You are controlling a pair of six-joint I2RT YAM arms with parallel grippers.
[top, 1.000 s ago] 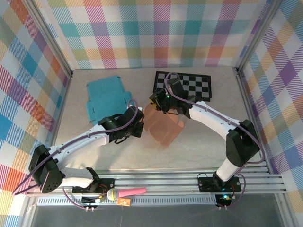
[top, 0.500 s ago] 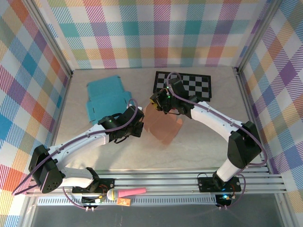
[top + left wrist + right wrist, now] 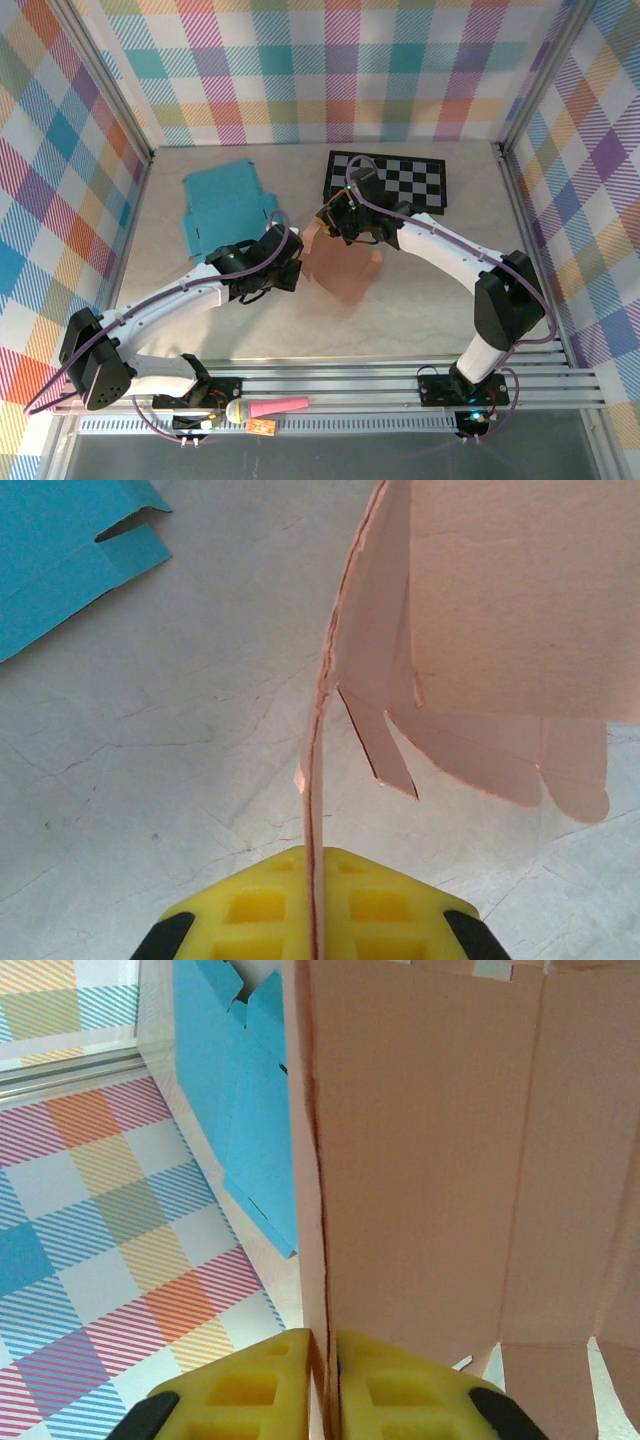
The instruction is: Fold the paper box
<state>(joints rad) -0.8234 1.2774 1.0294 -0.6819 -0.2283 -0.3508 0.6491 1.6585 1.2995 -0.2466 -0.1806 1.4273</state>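
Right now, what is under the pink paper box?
In the left wrist view, bare marbled table shows beneath the raised pink paper box. From above, the box covers that patch. The blue cardboard sheet lies to the side, not under it.

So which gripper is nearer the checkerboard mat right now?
Right. The right gripper sits just off the near-left corner of the checkerboard mat, pinching the pink paper box. The left gripper is farther away, to the mat's near-left, pinching that box's left edge.
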